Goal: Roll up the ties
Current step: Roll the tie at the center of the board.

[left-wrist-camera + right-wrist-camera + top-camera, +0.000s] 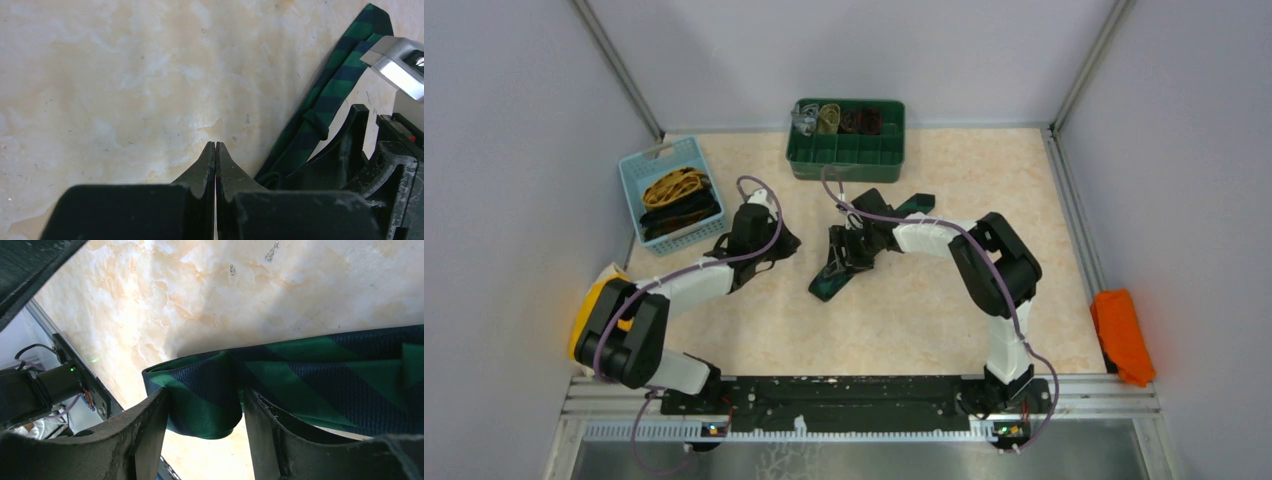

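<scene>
A dark green tie with dark stripes (pixel 828 284) lies on the table's middle, its far end near the green bin. My right gripper (pixel 846 254) is on its middle. In the right wrist view the gripper (pixel 205 393) is half open around a folded loop of this tie (pixel 320 370), which fills the gap between the fingers (pixel 150 425) and hangs a little above the table. My left gripper (pixel 776 246) is just left of the tie, shut and empty (pixel 215 145), above bare table; the tie (pixel 330 95) shows at its right.
A blue basket (pixel 636 172) at the back left holds mustard-yellow (pixel 674 185) and black ties (pixel 680 213). A green bin (pixel 846 152) at the back holds rolled ties. An orange cloth (pixel 1122 335) lies off the right edge. A yellow cloth (pixel 587 312) lies at the left edge.
</scene>
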